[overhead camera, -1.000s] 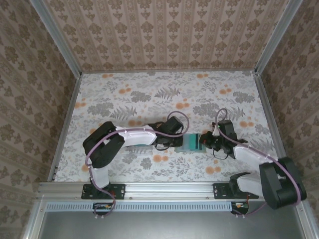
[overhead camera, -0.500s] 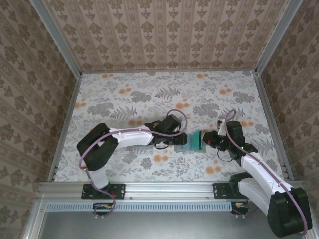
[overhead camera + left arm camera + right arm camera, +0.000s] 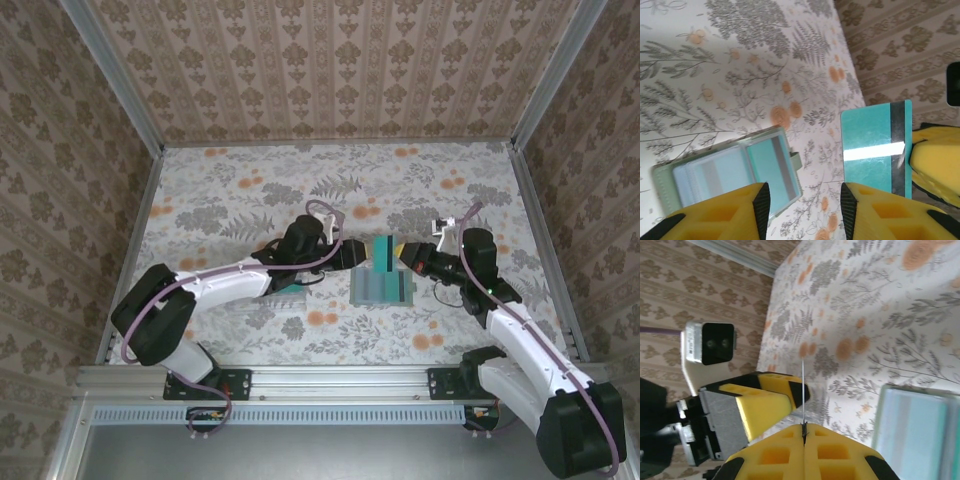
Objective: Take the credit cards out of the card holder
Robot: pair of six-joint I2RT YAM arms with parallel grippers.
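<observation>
One card [image 3: 383, 250]: pinched on edge in the right jaws, clear of the holder [image 3: 383, 290].
Holder: laid open on the surface [image 3: 250, 190], a second card [image 3: 771, 170] seen in its slot.
Right gripper [image 3: 400, 256]: jaws pressed onto the card.
Left gripper [image 3: 360, 256]: jaws spread, nothing held, just beside the card.

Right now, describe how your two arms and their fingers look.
The left arm and right arm have white shells between black joints, each trailed by a purple cable. The left fingers and right fingers are yellow foam blocks with square recesses and black trim. A dark camera on a white bracket sits at the left wrist.
</observation>
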